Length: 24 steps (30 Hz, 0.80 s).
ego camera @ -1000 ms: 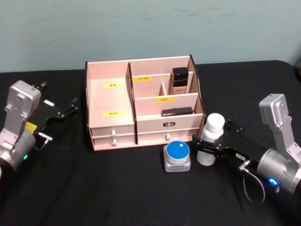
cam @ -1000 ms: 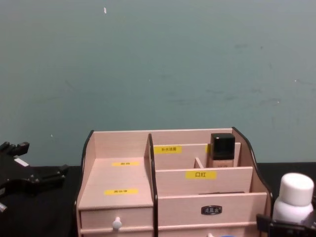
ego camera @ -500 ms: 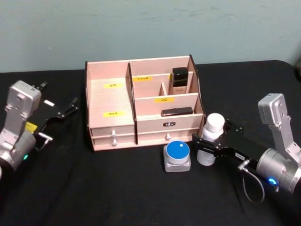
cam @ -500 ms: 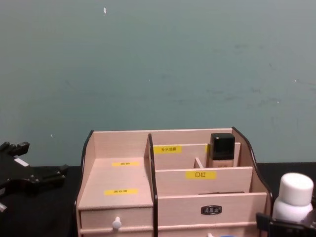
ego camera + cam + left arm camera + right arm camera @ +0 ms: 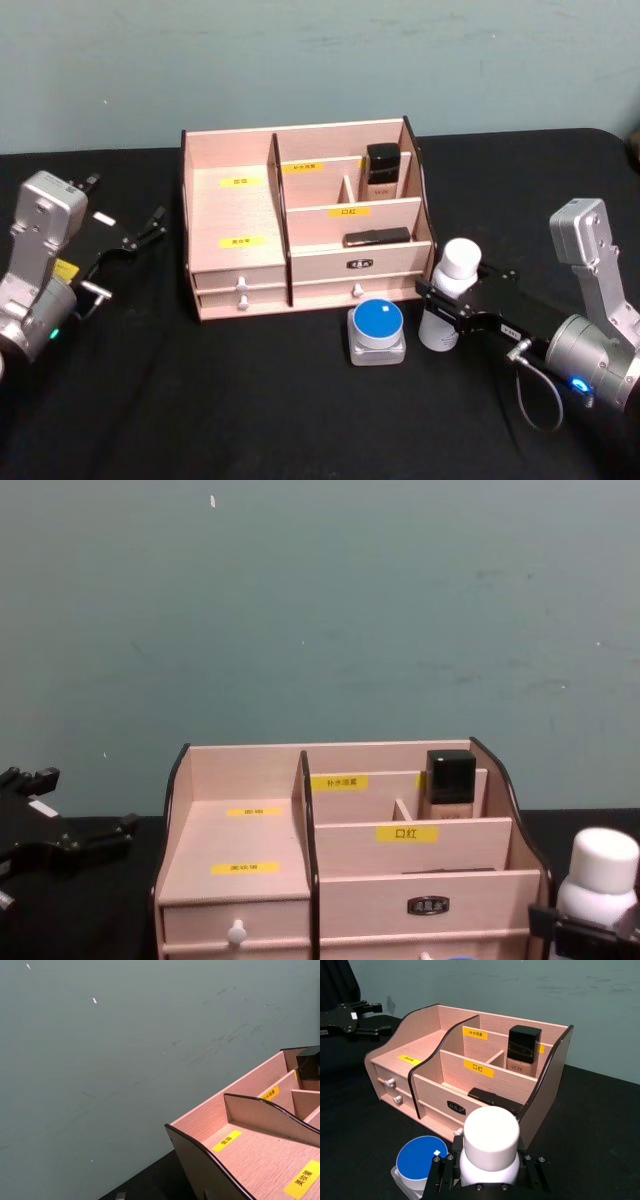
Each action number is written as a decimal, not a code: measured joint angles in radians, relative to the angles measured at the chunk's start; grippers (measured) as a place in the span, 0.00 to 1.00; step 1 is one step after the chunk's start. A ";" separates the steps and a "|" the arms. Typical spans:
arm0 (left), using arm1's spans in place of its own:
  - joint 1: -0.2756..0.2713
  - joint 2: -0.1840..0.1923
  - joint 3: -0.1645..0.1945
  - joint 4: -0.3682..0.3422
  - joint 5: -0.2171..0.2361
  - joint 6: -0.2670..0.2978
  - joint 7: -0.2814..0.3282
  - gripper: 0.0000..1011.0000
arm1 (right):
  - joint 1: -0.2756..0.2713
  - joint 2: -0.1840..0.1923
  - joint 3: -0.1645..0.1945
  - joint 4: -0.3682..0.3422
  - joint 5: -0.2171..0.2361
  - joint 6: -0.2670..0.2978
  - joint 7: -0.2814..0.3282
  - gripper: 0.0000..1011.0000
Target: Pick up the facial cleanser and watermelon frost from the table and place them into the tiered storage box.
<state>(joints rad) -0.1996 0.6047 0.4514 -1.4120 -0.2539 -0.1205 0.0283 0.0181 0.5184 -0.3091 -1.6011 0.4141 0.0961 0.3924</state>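
Note:
The facial cleanser (image 5: 455,270), a white bottle with a rounded cap, stands upright on the black table just right of the tiered storage box (image 5: 235,215). My right gripper (image 5: 452,305) is shut on its body; in the right wrist view the fingers press both sides of the facial cleanser (image 5: 490,1145). The watermelon frost (image 5: 377,328), a squat clear jar with a blue lid, sits to the bottle's left, in front of the drawers. My left gripper (image 5: 150,228) is parked above the table left of the box.
A black-capped beige bottle (image 5: 382,172) stands in the box's rear right compartment. A flat black item (image 5: 376,237) lies in the front right tier. The left stepped shelves (image 5: 420,1050) hold nothing. Black cloth covers the table (image 5: 250,400).
My right gripper has closed in on the white bottle, which has shifted slightly to the right. The left arm has not moved.

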 joint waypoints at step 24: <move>0.000 0.000 0.000 0.000 0.000 0.000 0.000 1.00 | -0.008 0.003 0.008 -0.003 0.010 -0.005 0.011 0.59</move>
<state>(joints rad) -0.1995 0.6047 0.4514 -1.4120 -0.2539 -0.1205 0.0283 0.0105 0.5215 -0.3013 -1.6044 0.4237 0.0911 0.4031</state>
